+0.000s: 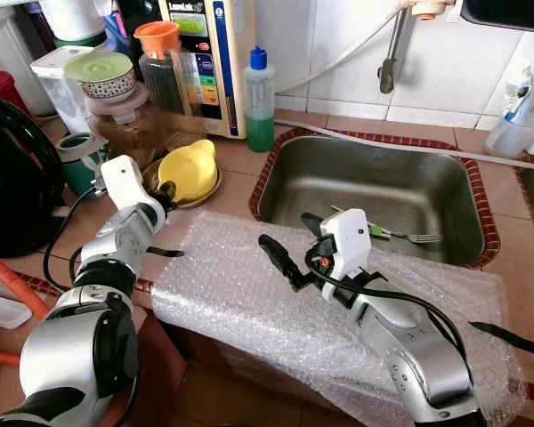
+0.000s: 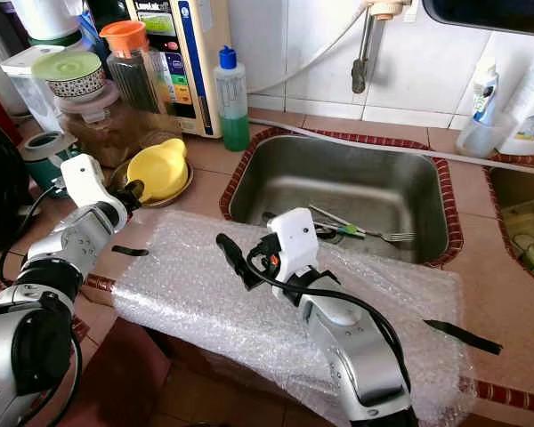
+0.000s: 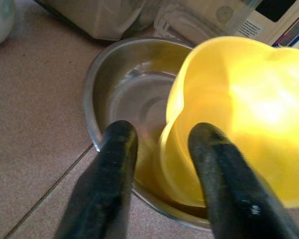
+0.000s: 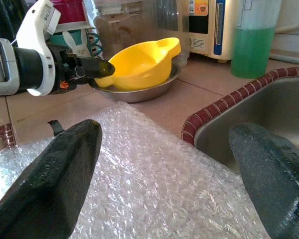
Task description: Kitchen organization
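Bubble wrap sprawls over the counter's front edge, one sheet, and the right gripper hovers above it with its two black fingers spread wide, holding nothing. Over on the robot's left, the left gripper is right at the yellow bowl: the wrist camera has its fingers parted, one on each side of the bowl's rim, though whether they actually press the plastic is hard to call from this blur. That yellow bowl sits tilted inside one shallow steel dish on the tiled counter, just left of the sink. Down in the sink lie a fork and something green-handled, partly hidden behind the right wrist. One green soap bottle stands at the back beside the water purifier, whose top is cut off. Jars and tubs crowd the far left corner, overlapping too much to count. Two black tape strips lie on the wrap's edges.
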`<state>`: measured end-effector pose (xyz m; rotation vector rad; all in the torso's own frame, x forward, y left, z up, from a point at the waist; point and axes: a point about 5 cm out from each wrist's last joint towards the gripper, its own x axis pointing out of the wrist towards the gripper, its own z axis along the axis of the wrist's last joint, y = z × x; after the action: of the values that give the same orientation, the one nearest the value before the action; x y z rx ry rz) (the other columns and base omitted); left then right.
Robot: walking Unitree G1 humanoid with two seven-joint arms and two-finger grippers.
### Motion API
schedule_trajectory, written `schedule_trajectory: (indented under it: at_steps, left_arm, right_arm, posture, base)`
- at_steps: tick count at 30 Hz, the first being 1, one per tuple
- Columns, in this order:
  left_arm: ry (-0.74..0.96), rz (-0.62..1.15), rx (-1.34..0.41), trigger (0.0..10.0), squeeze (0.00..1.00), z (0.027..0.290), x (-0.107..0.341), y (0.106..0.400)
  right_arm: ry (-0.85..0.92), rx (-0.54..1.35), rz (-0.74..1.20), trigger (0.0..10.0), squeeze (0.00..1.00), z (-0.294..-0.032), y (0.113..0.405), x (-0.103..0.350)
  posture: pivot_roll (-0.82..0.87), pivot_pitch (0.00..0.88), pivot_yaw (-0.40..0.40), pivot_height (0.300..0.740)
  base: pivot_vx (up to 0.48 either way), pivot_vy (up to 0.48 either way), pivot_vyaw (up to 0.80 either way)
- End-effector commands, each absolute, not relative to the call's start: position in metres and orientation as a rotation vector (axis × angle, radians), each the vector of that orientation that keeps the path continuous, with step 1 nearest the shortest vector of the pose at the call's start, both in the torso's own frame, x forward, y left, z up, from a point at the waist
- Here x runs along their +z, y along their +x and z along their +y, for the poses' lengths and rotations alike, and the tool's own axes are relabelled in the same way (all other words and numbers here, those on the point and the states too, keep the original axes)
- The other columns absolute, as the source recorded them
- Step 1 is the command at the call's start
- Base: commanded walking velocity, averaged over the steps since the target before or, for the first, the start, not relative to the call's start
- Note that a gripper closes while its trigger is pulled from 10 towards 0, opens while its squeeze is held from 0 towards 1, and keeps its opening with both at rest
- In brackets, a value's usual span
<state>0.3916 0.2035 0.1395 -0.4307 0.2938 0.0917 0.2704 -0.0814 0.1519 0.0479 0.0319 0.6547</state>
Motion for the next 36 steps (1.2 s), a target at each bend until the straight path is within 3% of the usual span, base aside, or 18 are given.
schedule_trajectory:
  at_steps: [1, 17, 24, 32, 36]
  left_arm:
    - [-0.461, 0.313, 0.081, 0.0, 0.0, 0.202, 0.138, 0.392]
    - [-0.523, 0.284, 0.1, 0.0, 0.0, 0.206, 0.14, 0.391]
    - [-0.544, 0.178, 0.098, 0.0, 0.0, 0.21, 0.149, 0.393]
    - [-0.5, 0.011, -0.048, 0.0, 0.0, 0.184, 0.156, 0.389]
    - [-0.331, -0.04, -0.094, 0.0, 0.0, 0.171, 0.15, 0.382]
  right_arm:
    - [0.042, 0.663, 0.019, 10.0, 0.0, -0.079, 0.271, 0.155]
    - [0.038, 0.655, 0.024, 10.0, 0.0, -0.079, 0.273, 0.153]
    - [0.033, 0.649, 0.026, 10.0, 0.0, -0.081, 0.274, 0.152]
    - [0.043, 0.63, 0.011, 10.0, 0.0, -0.081, 0.279, 0.155]
    - [0.059, 0.56, -0.018, 10.0, 0.0, -0.085, 0.286, 0.16]
  posture:
    - [0.0, 0.039, 0.106, 0.74]
    - [0.01, 0.038, 0.105, 0.74]
    - [0.01, 0.033, 0.1, 0.74]
    - [0.02, 0.025, 0.095, 0.74]
    - [0.02, 0.025, 0.096, 0.74]
  base:
    - [0.0, 0.0, 0.0]
    - [0.0, 0.0, 0.0]
    - [0.0, 0.0, 0.0]
    - [0.0, 0.0, 0.0]
    - [0.0, 0.0, 0.0]
